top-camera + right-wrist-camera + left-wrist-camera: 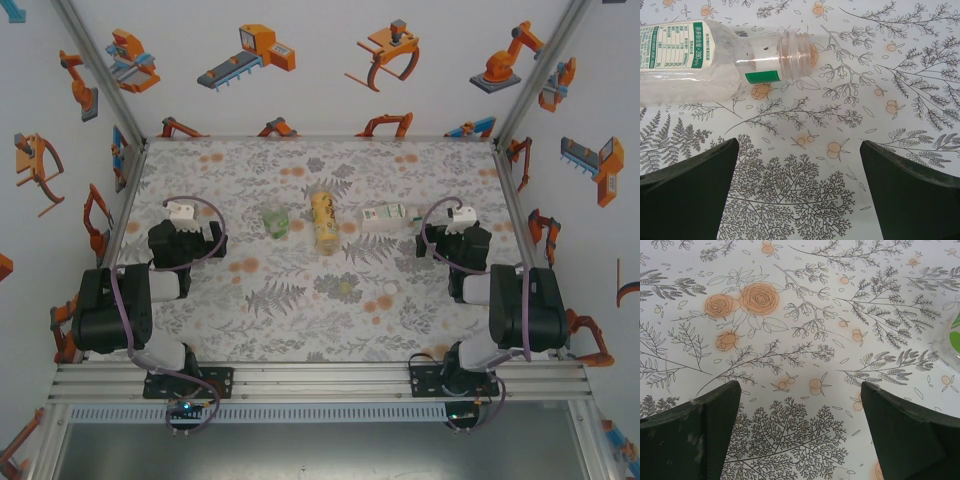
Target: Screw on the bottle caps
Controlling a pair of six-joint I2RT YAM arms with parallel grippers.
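Note:
Three bottles sit in a row across the table. The short green-tinted bottle (pixel 274 220) is on the left; its clear edge (pixel 952 337) shows at the right of the left wrist view. The yellow bottle (pixel 323 221) is in the middle. The clear bottle with the white-green label (pixel 385 216) lies on its side, its threaded neck (pixel 795 52) bare and pointing right. Two small pale caps (pixel 388 288) (pixel 345 286) lie loose nearer the arms. My left gripper (pixel 182 210) (pixel 800 390) is open over bare cloth. My right gripper (pixel 460 213) (pixel 799 147) is open just short of the lying bottle.
The floral tablecloth (pixel 300 320) covers the table, with orange printed blotches. White walls with robot pictures and metal frame posts (pixel 520 110) close in the sides. Free cloth lies between the arms and the bottle row.

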